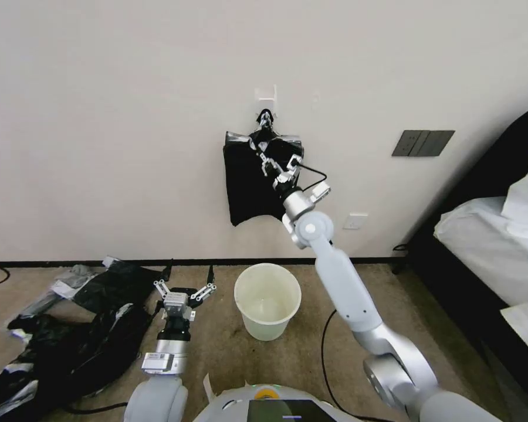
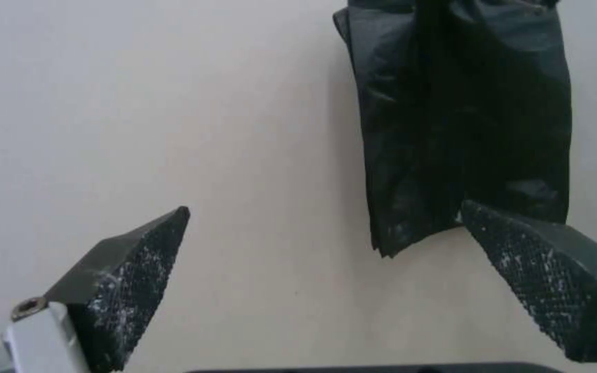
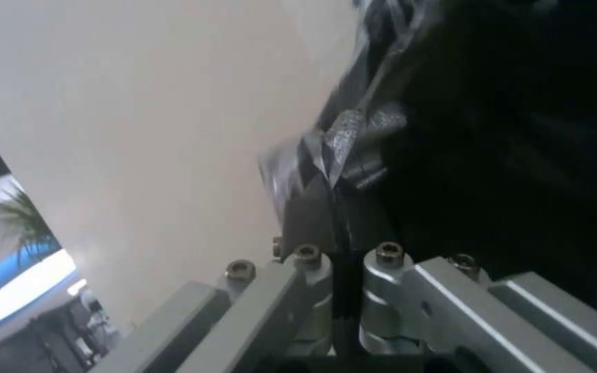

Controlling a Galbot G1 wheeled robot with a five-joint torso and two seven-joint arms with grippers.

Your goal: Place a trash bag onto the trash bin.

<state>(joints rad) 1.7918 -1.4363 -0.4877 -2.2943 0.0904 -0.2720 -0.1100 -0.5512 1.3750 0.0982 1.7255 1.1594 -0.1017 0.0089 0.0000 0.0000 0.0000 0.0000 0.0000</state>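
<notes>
Hanging lengthwise down the wall from a hook [image 1: 266, 94]: black trash bag [image 1: 249, 187], directly above white trash bin [image 1: 268, 300]. Reaching up to it, right gripper [image 1: 274, 164], pinched closed on bag's upper folds. Low beside bin, left gripper [image 1: 184, 291], spread apart, holding nothing.

Glossy black trash bag [image 1: 253, 176] — silvery, seemingly crinkled sheen — above white, green-tinged trash bin [image 1: 268, 303]

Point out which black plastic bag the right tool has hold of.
The trash bag hanging from the wall hook, pinched by the right tool. The other black plastic lies heaped on the carpet beside the left tool.
</notes>
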